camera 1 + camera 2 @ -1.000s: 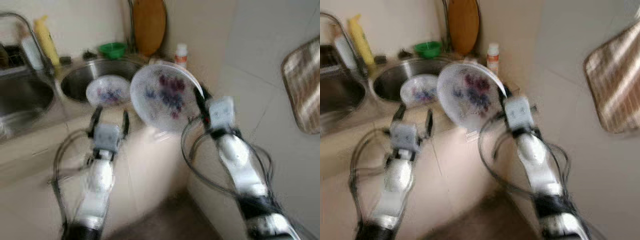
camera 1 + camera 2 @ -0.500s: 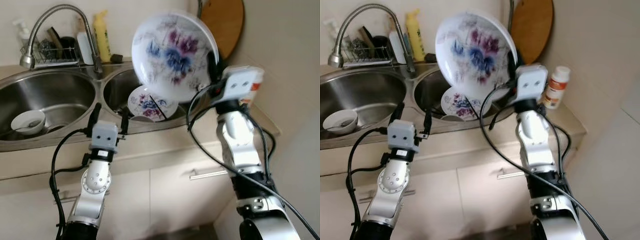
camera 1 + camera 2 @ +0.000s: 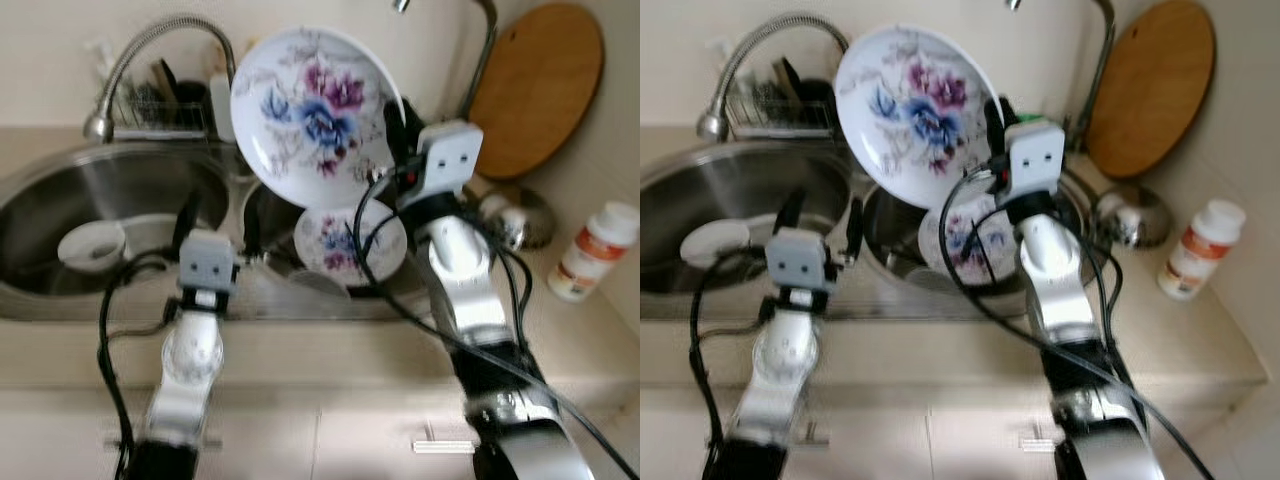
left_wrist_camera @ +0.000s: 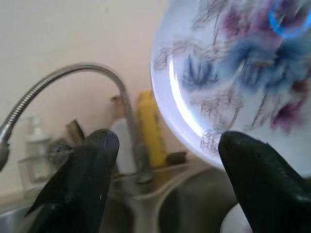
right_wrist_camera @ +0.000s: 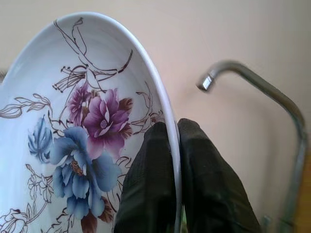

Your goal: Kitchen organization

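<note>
The double sink [image 3: 60,190] lies below both grippers. The large floral plate [image 3: 312,115] stands tilted on edge above the right basin, its rim pinched by the right gripper [image 5: 173,145]. A smaller floral plate [image 3: 350,240] rests below it. The left gripper [image 4: 165,145], fingers spread, holds nothing, near the sink's front edge.

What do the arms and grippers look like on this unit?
Two silver, rounded arm segments with screw-ringed joints and black bases. Black cables loop loosely beside each arm. Each wrist carries a pale grey boxy camera housing with small dark dots. The left gripper and right gripper each have two long matte-black fingers.
</note>
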Motion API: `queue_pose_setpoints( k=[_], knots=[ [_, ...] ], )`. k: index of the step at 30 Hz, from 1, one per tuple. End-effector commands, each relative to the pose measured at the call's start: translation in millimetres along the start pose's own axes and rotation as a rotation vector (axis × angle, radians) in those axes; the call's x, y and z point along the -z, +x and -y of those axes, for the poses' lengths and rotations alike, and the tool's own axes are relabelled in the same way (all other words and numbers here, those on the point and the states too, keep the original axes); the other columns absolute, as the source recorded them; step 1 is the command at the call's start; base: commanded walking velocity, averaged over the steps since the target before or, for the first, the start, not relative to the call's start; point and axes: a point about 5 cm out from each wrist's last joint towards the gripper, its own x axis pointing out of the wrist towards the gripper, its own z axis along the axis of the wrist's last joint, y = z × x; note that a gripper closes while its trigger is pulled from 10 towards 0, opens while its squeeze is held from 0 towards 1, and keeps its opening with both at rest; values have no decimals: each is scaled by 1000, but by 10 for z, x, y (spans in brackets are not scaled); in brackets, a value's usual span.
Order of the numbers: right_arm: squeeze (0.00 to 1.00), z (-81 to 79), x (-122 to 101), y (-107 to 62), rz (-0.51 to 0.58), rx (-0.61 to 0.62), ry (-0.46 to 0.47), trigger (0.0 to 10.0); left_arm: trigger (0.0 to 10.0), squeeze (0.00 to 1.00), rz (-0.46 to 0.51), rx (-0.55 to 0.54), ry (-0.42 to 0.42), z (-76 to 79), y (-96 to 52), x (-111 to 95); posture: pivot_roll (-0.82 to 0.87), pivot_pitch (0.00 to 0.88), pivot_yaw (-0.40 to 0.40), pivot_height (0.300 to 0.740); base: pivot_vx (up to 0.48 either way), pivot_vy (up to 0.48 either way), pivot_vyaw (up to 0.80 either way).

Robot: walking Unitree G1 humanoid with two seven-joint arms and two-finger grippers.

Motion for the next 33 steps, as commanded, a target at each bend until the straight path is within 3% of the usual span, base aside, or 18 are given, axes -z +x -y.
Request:
queue_pose_setpoints(
  k=[1,7,12,20,25,29,30,31,33],
  knots=[
    [0,-91,-14,21,0,-30,-8,10000,10000,0,-54,-5,24,-42,-66,102,65,0,-45,740,0,0,800],
    [0,-98,54,10,-46,-35,-26,10000,10000,0,-48,-13,32,-69,-59,90,69,0,-45,740,0,0,800],
    [0,82,372,-9,-276,101,-123,10000,10000,0,-36,-26,41,-90,-42,65,75,0,-47,740,0,0,320],
    [0,256,542,-68,-410,184,-223,10000,10000,0,-42,-26,48,-100,-53,78,76,0,-48,740,0,0,0],
    [0,183,782,-208,-586,118,-177,10000,10000,0,-50,-19,46,-87,-57,86,72,0,-45,740,0,0,0],
    [0,146,847,-255,-637,94,-124,10000,10000,0,-50,-20,44,-86,-53,86,72,0,-46,740,0,0,0],
    [831,128,875,-278,-665,90,-85,10000,10000,0,-51,-20,44,-84,-51,87,70,0,-46,740,0,0,0],
    [1000,116,894,-293,-681,91,-50,10000,10000,0,-51,-20,43,-82,-49,87,70,0,-46,740,0,0,0],
    [1000,107,906,-303,-697,94,-1,10000,10000,0,-52,-20,41,-79,-48,88,70,0,-46,740,0,0,0]
  ],
)
